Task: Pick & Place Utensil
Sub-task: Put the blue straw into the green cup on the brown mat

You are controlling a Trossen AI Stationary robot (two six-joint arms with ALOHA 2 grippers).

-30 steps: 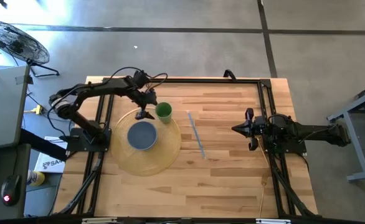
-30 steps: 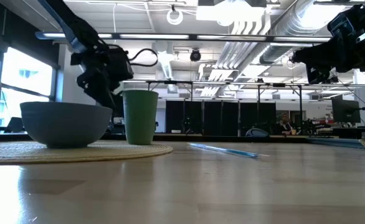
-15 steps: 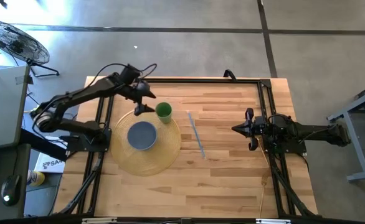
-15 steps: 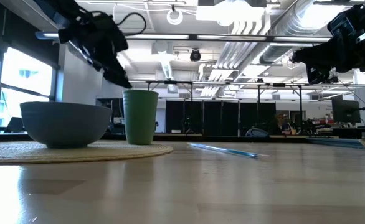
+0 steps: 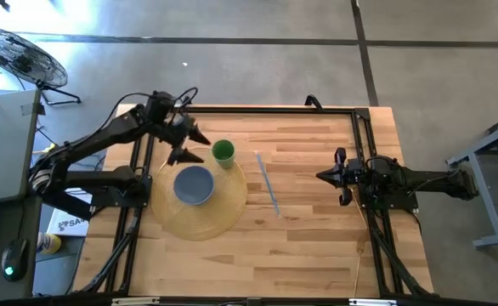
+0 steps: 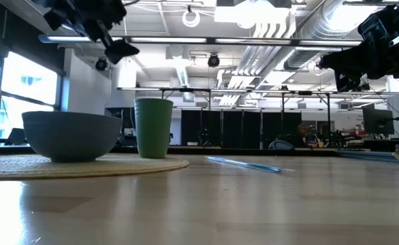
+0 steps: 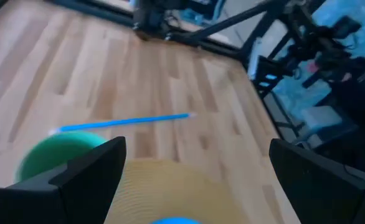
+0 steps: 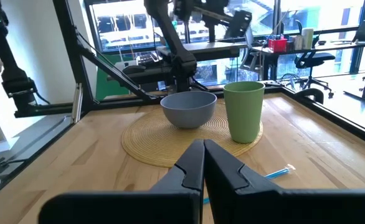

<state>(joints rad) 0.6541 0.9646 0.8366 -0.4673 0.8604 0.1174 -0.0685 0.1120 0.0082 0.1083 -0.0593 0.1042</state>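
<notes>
The utensil, a thin blue stick [image 5: 266, 183], lies flat on the bare wood right of a round woven placemat [image 5: 223, 217]. On the mat stand a blue-grey bowl [image 5: 195, 184] and a green cup [image 5: 223, 153]. My left gripper [image 5: 186, 145] hangs open in the air above the mat's far left edge, left of the cup, with nothing between its fingers [image 7: 89, 180]. My right gripper [image 5: 327, 176] is shut and empty. It points level at the mat from the table's right side, and its wrist view shows the utensil [image 8: 276, 175] just ahead.
A black metal frame [image 5: 364, 136] runs along the table's far, left and right sides. Bare wood [image 5: 300, 246] spreads between the mat and the right arm and toward the near edge. In the low view the cup [image 6: 153, 128] stands right of the bowl [image 6: 71, 135].
My left gripper has risen from low beside the green cup to well above it and drawn back toward the table's left edge. It has tipped from pointing steeply down to nearer level and stayed open. The cup, bowl and utensil have not moved.
</notes>
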